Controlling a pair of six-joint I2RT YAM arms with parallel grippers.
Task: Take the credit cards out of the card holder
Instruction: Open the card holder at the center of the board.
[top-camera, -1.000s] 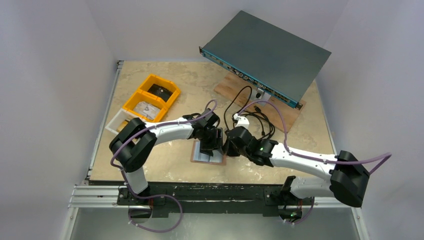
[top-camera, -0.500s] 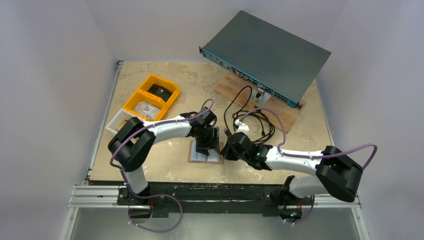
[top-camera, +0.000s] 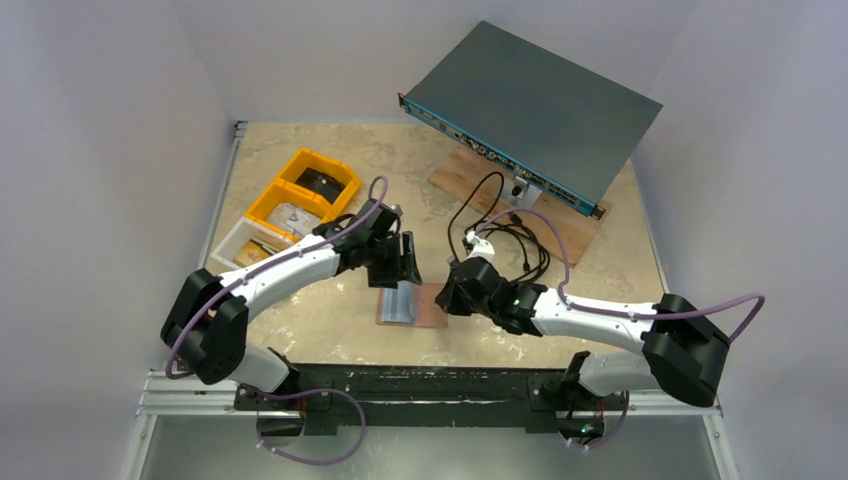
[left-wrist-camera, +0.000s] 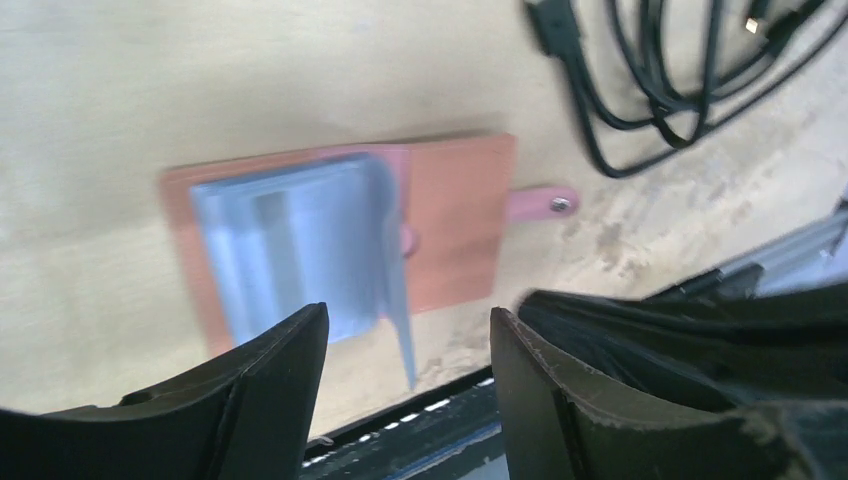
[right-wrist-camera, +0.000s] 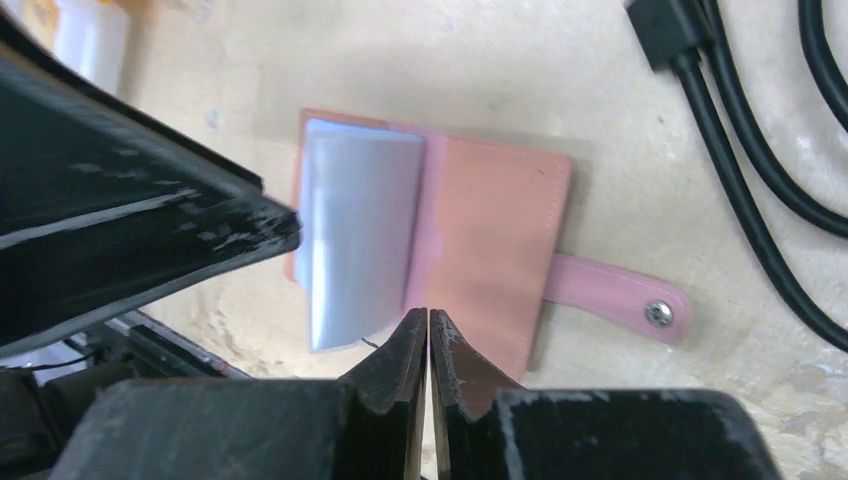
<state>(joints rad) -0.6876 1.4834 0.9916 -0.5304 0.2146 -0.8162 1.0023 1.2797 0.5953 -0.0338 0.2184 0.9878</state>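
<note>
Plainly, on the mottled beige desk (top-camera: 330, 170) the tan leather card holder (top-camera: 425, 308) lies opened flat by the near edge.
Far right sits a flat grey metal box (top-camera: 535, 100), far left are yellow plastic bins (top-camera: 305, 195), and black cables (top-camera: 500, 240) loop between. The left end effector (left-wrist-camera: 410, 330) hangs above the holder, released and empty. The right end effector (right-wrist-camera: 429, 320) is clenched on nothing. Smooth pale blue-grey card sleeves (right-wrist-camera: 360, 240) fill the holder's left half, and a round-studded strap (right-wrist-camera: 620, 300) juts from the bare half.

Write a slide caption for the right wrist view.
Shut and empty, the right gripper hangs above the open card holder, whose snap strap points toward the black cables.
</note>
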